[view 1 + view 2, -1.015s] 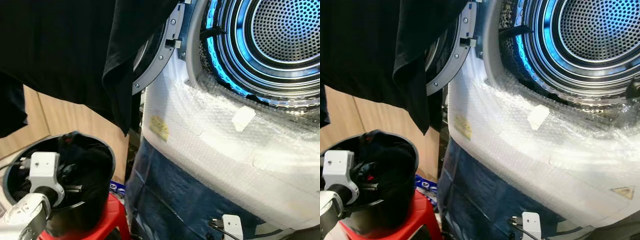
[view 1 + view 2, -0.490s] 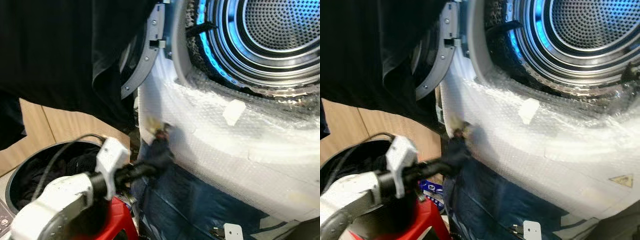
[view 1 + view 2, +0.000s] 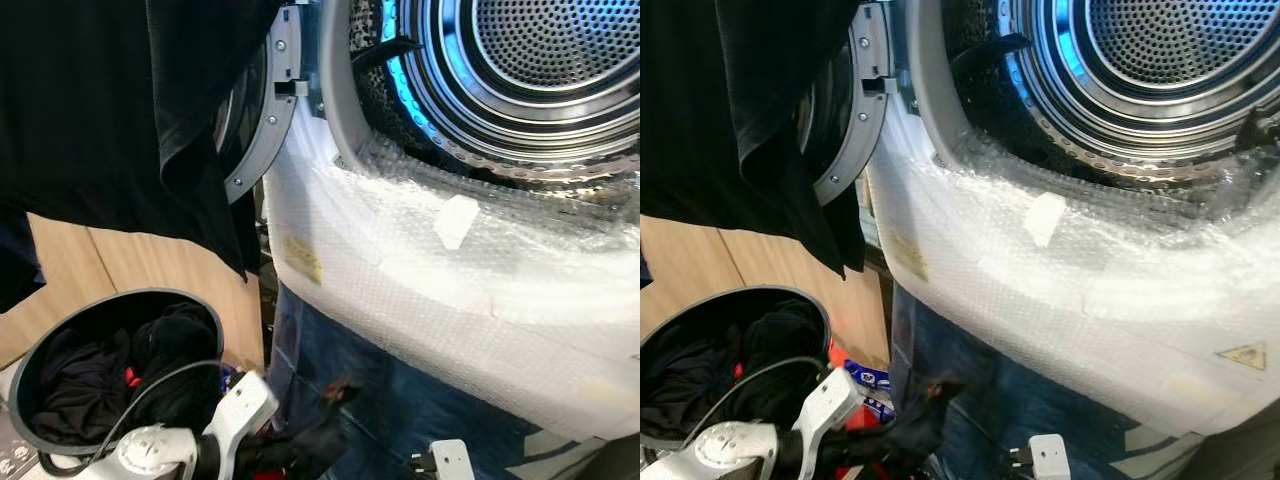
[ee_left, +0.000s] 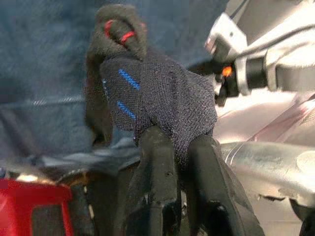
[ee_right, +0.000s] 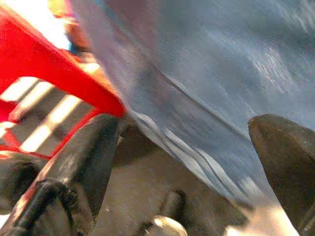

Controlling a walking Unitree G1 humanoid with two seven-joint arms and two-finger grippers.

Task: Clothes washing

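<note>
Left end effector (image 4: pixel 170 142) pinches dark sock (image 4: pixel 157 93); right end effector (image 5: pixel 187 162) spread; drum (image 3: pixel 540 50) looks empty; basket (image 3: pixel 25 360) holds more clothes.

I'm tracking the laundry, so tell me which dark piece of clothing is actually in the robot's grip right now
The small dark knit item with blue dashes, pinched between the left gripper fingers. The black garment hangs over the washer door, and the other dark clothes lie in the basket.
</note>
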